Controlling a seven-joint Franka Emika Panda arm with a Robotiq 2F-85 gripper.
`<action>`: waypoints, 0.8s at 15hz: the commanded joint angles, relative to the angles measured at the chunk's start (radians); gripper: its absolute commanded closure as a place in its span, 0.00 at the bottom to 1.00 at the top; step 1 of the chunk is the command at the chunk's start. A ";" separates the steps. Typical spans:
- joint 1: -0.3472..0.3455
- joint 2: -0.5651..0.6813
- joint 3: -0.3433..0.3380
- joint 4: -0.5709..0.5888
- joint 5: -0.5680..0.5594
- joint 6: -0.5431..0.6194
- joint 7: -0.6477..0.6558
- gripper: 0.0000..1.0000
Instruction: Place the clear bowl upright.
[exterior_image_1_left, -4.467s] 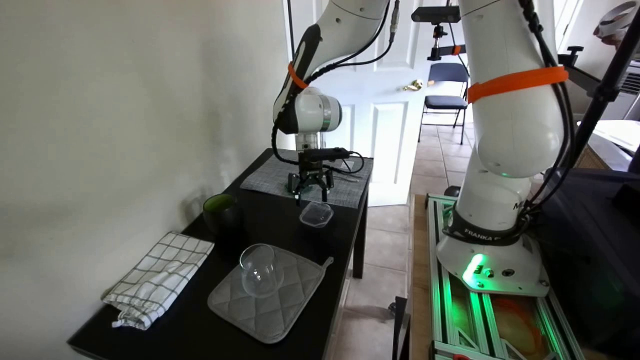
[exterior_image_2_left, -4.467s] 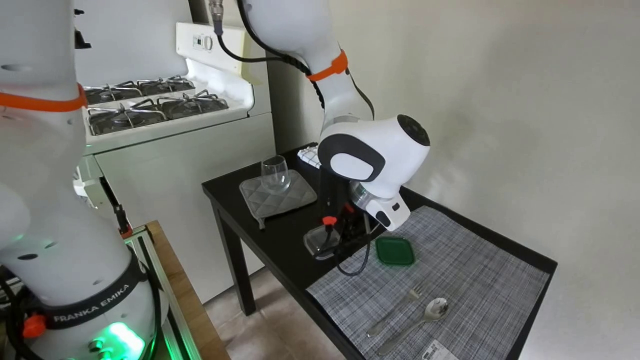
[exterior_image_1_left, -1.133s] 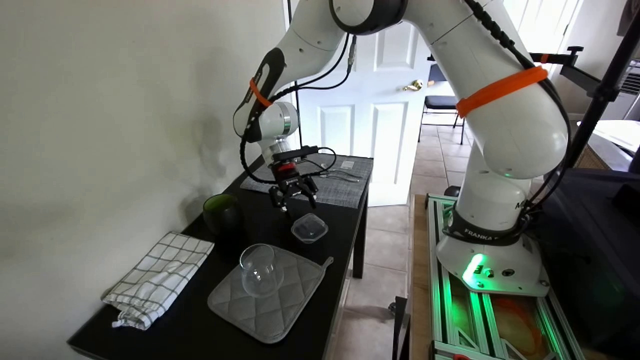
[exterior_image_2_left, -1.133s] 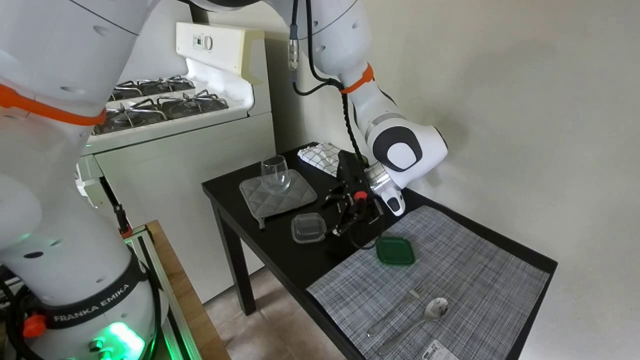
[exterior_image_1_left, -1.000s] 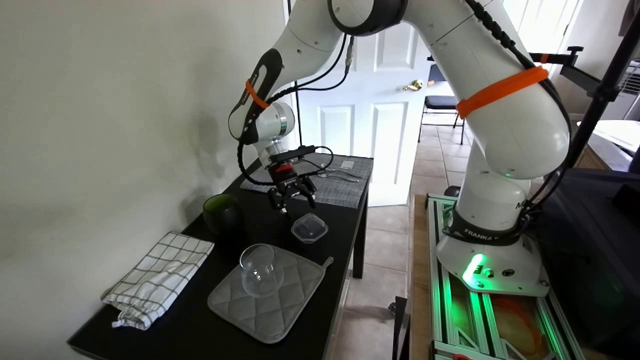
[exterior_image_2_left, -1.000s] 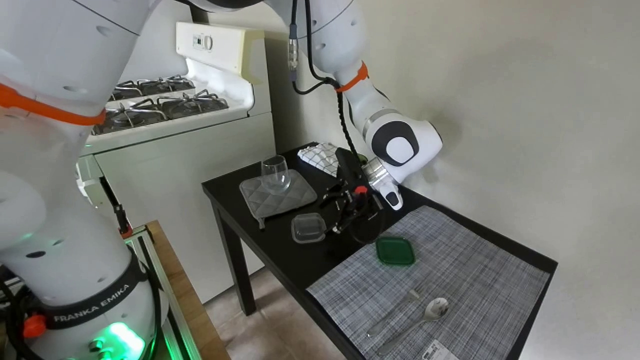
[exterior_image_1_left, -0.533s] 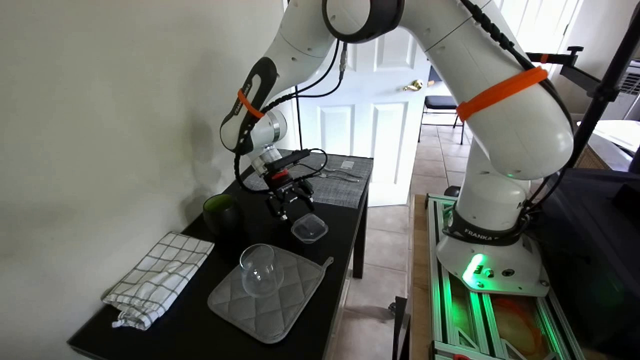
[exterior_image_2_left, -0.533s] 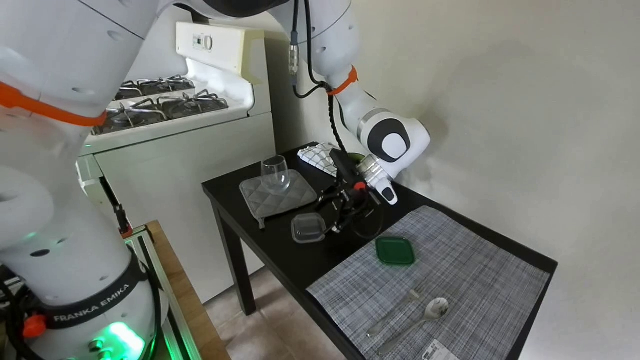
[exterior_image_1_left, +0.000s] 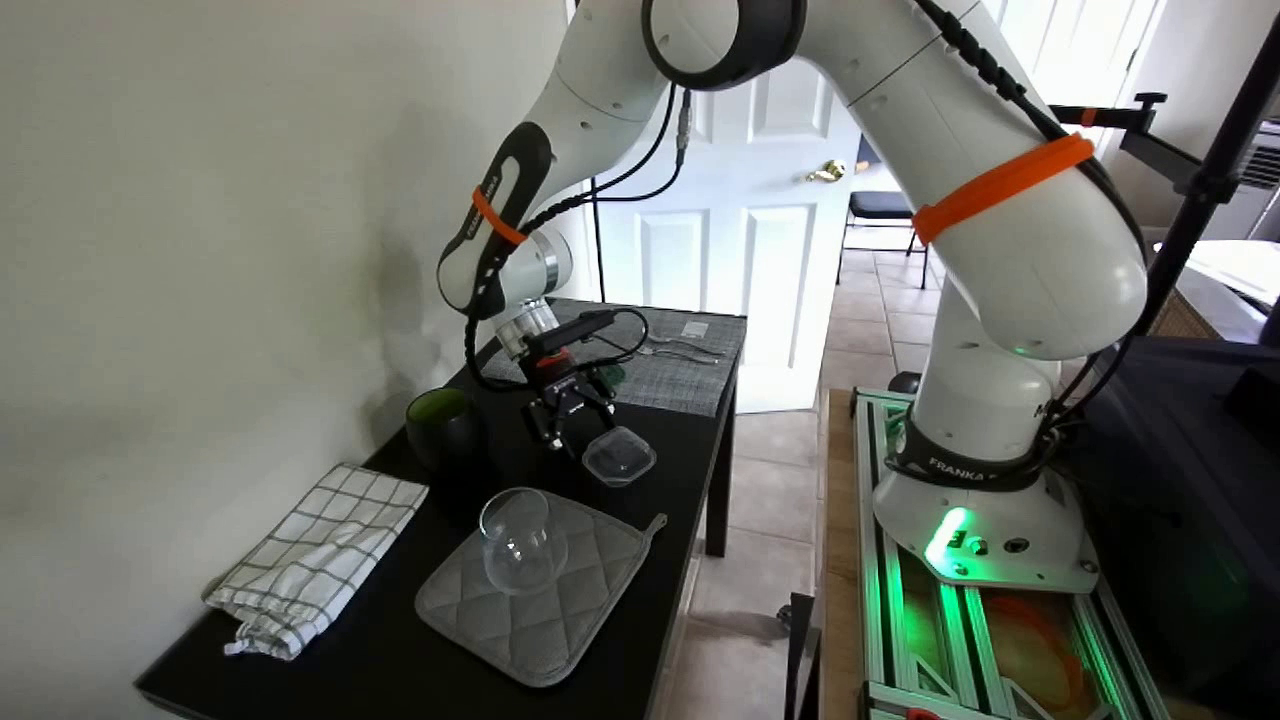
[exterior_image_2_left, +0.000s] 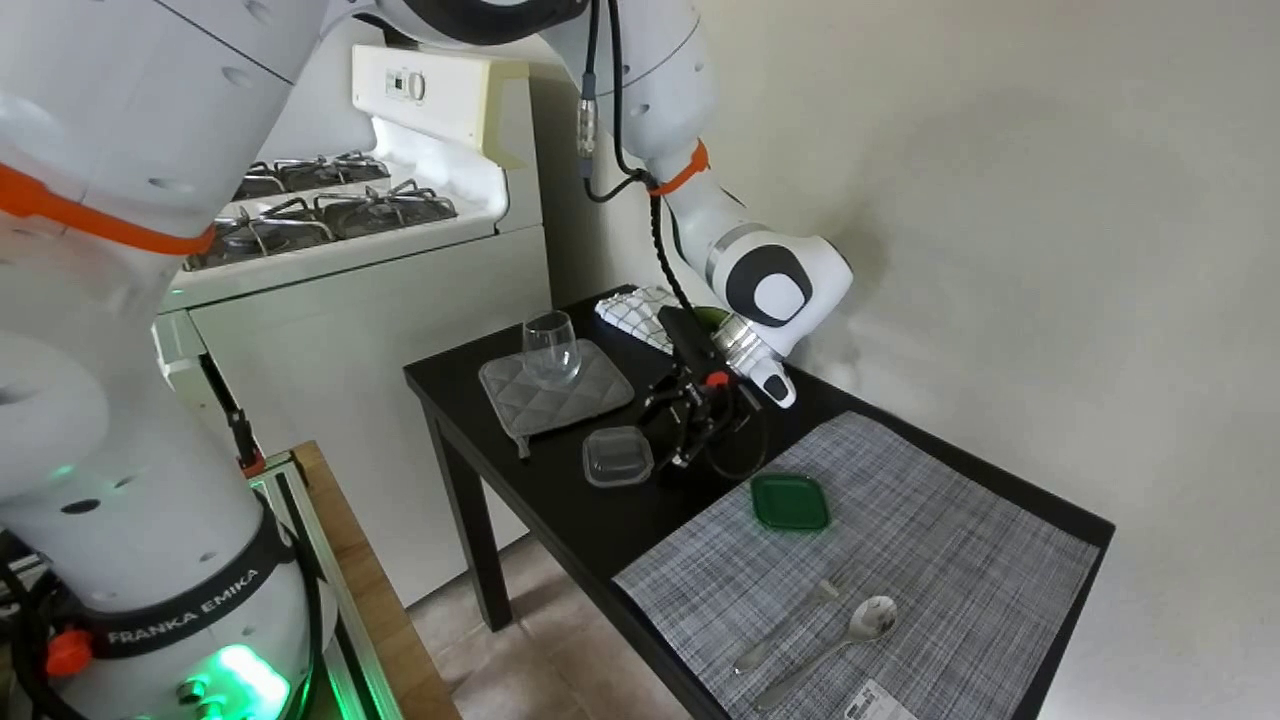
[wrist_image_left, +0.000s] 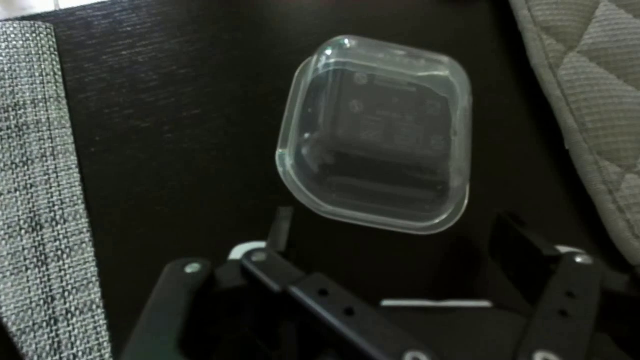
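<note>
Near side: a glass (exterior_image_1_left: 524, 550) sits on the pad (exterior_image_1_left: 545, 640). Beyond, the bowl (wrist_image_left: 380, 142) lies on the table (exterior_image_1_left: 400, 660), apart from the pad; its see-through walls do not let me tell which face is up. Expect light, thin plastic: somewhat springy, slick, likely to skid if nudged. Take hold across two opposite walls, close to the rim; squeeze gently. Just past the bowl, the gripper (exterior_image_1_left: 581, 430) hangs tilted, spread, nothing in its grasp. Farther back: the mat (exterior_image_1_left: 680, 385)

A black rectangular table (exterior_image_1_left: 390, 612) stands along a plain beige wall (exterior_image_1_left: 230, 230). A white panelled door (exterior_image_1_left: 725, 250) rises above beige floor tiles (exterior_image_1_left: 772, 497).
</note>
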 joint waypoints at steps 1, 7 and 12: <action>-0.011 0.019 0.008 -0.002 0.007 -0.009 0.005 0.00; -0.012 0.028 0.004 -0.005 -0.014 -0.048 -0.004 0.00; -0.010 0.034 0.005 -0.005 -0.024 -0.075 -0.016 0.00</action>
